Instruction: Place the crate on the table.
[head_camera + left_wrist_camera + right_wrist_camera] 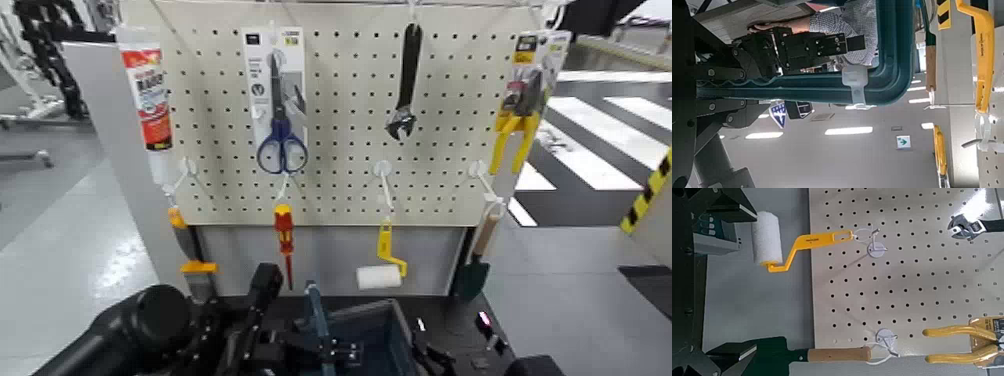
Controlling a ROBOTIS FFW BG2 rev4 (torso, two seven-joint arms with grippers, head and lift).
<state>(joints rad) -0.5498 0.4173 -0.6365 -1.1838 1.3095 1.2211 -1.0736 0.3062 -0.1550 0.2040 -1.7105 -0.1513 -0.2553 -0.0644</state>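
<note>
Cream perforated pegboard point(345, 120) stands behind the crate. The left gripper point(750, 88) is clenched on the upright bar of the blue-grey, rectangular plastic crate point(365, 309), which is at the flat black table point(455, 318); whether it rests there, I can't tell. Right of the crate, the right gripper point(733, 280) is spread, empty.

On the cream pegboard point(340, 120) hang a glue cartridge point(152, 95), blue-handled scissors point(282, 135), an adjustable wrench point(406, 85), yellow-handled pliers point(517, 120), a red-and-yellow screwdriver point(285, 240), a yellow-handled paint roller point(380, 275) and a wooden-handled trowel point(472, 270).
</note>
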